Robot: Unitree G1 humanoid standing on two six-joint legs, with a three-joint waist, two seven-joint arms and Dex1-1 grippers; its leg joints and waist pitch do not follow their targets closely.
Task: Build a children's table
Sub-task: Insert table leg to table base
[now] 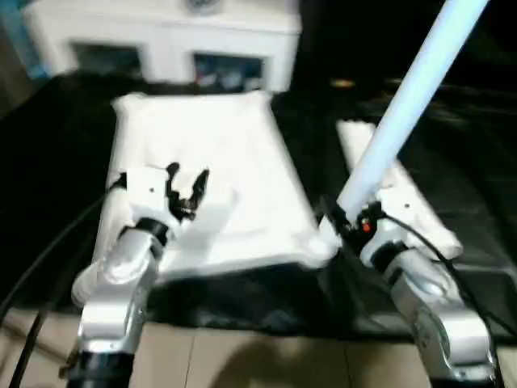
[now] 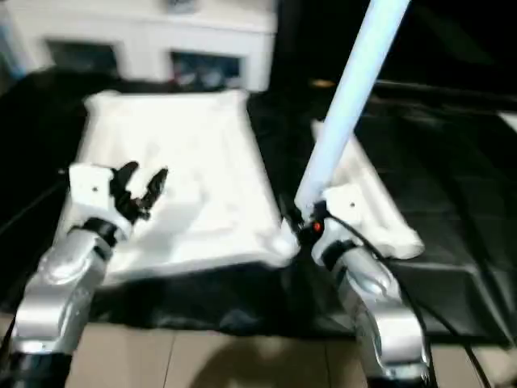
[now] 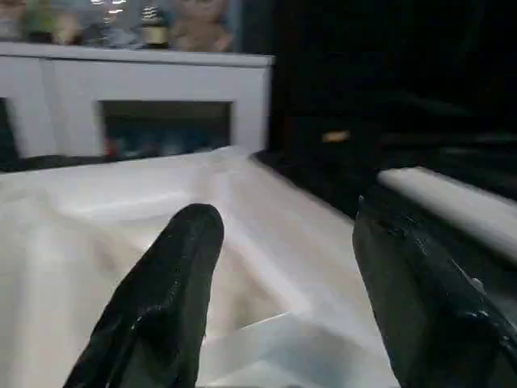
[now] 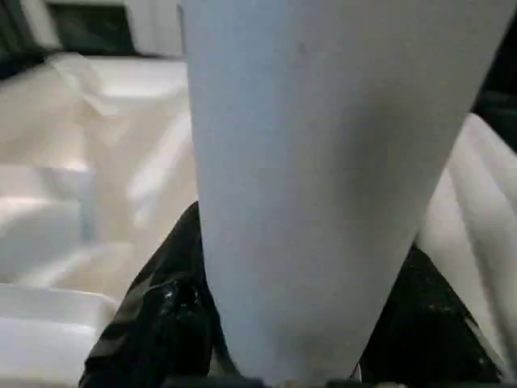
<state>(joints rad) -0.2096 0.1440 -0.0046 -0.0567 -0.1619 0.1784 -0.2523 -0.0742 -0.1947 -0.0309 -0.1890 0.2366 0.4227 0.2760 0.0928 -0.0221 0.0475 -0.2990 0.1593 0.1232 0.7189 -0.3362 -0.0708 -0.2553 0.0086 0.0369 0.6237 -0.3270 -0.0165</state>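
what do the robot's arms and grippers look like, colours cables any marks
Both forearms are shiny silver, rounded metal shells. The left gripper has a boxy white housing and two black, curved, tapering fingers. The right gripper is black with a small red light beside it. Thin black cables trail along each arm.

A black-draped desk (image 1: pixel 48 162) carries the white tabletop (image 1: pixel 202 162) (lying flat) and, beside it, white table legs.
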